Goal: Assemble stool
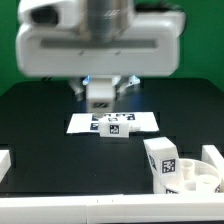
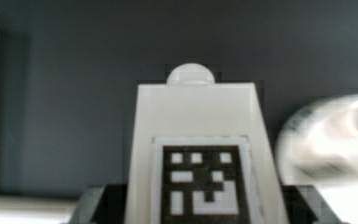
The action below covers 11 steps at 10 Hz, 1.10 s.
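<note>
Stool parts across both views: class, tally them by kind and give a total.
Seat disc: 1
Legs: 3, the held leg, the free leg by the disc and one lying by the marker board
Total: 4

- My gripper (image 1: 100, 103) hangs over the black table, gripping a white leg (image 1: 100, 92).
- Seat disc (image 1: 203, 182) on the exterior view's right, second leg (image 1: 160, 160) upright against it.

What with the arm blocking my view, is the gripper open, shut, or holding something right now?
Gripper: closed on a stool leg, seen in the wrist view.
</note>
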{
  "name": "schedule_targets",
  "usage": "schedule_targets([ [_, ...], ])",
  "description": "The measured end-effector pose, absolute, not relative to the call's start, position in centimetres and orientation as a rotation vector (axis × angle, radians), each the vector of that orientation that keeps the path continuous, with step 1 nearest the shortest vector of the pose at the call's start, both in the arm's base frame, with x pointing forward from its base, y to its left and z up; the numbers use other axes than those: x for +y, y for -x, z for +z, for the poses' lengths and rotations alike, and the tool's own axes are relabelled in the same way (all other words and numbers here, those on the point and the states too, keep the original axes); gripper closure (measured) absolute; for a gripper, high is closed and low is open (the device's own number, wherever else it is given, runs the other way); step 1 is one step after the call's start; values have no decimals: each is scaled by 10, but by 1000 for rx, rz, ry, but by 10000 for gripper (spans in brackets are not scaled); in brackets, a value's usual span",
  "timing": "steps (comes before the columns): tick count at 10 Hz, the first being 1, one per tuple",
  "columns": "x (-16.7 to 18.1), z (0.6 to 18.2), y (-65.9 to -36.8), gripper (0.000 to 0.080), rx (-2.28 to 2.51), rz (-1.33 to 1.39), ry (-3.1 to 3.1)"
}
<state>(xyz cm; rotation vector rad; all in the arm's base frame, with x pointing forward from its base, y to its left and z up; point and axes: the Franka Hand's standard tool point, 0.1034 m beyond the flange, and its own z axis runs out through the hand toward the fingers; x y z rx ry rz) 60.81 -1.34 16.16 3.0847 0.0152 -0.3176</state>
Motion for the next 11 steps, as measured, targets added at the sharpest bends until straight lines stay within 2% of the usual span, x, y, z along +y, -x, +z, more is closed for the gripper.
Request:
schedule_targets([
  [1, 14, 172, -617, 479, -19, -110, -3099],
  [2, 21, 168, -610, 479, 2, -29, -3104],
  [5, 26, 166, -622, 479, -49, 284, -3095],
  [7, 66, 165, -634, 479, -111, 397, -3107],
  [8, 81, 158, -643, 479, -169, 383, -3111],
  [9, 91, 152, -649, 479, -181, 356, -3110],
  [11, 89, 152, -650, 479, -159, 361, -3108],
])
